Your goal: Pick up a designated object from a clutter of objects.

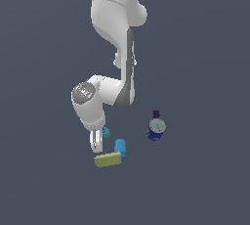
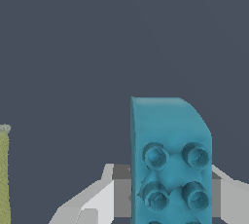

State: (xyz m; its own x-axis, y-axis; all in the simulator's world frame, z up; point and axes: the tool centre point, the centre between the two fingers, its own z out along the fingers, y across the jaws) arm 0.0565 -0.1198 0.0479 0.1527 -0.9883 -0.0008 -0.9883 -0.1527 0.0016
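You are looking at a flat, dark grey-blue table (image 1: 205, 185), seen from an outside camera and from one on the wrist. The largest thing in sight is the white robot arm (image 1: 117, 18), reaching down from the top of the exterior view and bending toward a small group of objects. At its lower end the gripper (image 1: 96, 143) points down at the table. In the wrist view its pale fingers (image 2: 97, 201) sit on either side of the teal studded brick (image 2: 170, 159), closed against its sides. In the exterior view only a small teal corner of the brick (image 1: 105, 131) shows beside the gripper. Well apart, toward the exterior view's right, lies a dark blue can (image 1: 156, 127) with a round pale grey top. Just below the gripper lies the yellow-green block (image 1: 108, 160), with the light-blue cylinder (image 1: 120, 147) touching or nearly touching its upper right end.
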